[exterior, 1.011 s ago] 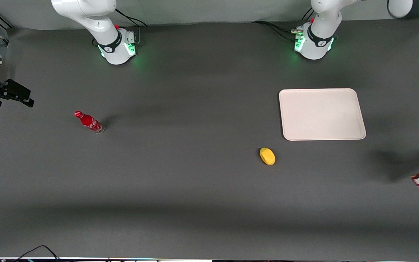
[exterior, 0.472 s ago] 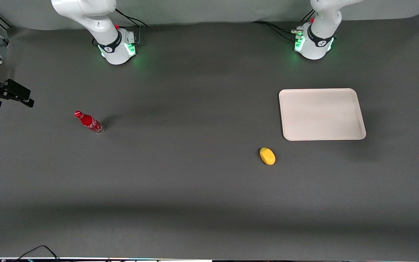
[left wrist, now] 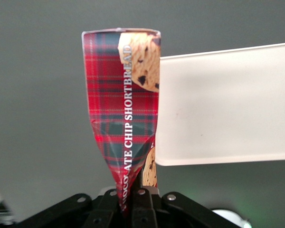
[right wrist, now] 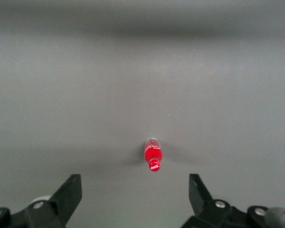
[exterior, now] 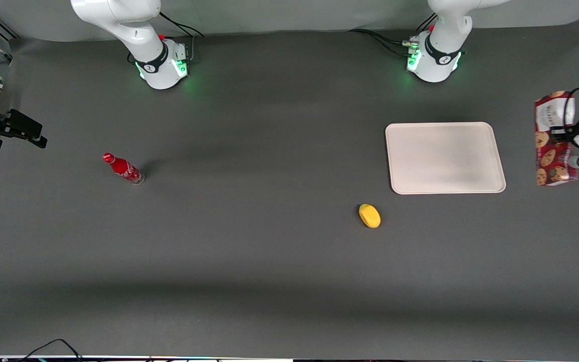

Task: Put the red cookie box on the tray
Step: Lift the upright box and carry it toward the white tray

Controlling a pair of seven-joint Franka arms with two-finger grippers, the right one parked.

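One tool [left wrist: 131, 202], the left arm's, was clamped on the red cookie box [exterior: 553, 138], squeezing the carton's end flat. Box was held in the air above the desk [exterior: 269, 251], just beside the tray [exterior: 444, 158], toward the working arm's end. Tray lay flat.

The front camera looked down over the whole table [exterior: 269, 261]. My wrist camera sat close above my gripper [left wrist: 133, 202], sharing the tray [exterior: 444, 157] [left wrist: 228, 104].

Glossy cardboard red cookie box [left wrist: 123, 109], matt tray [exterior: 445, 158]
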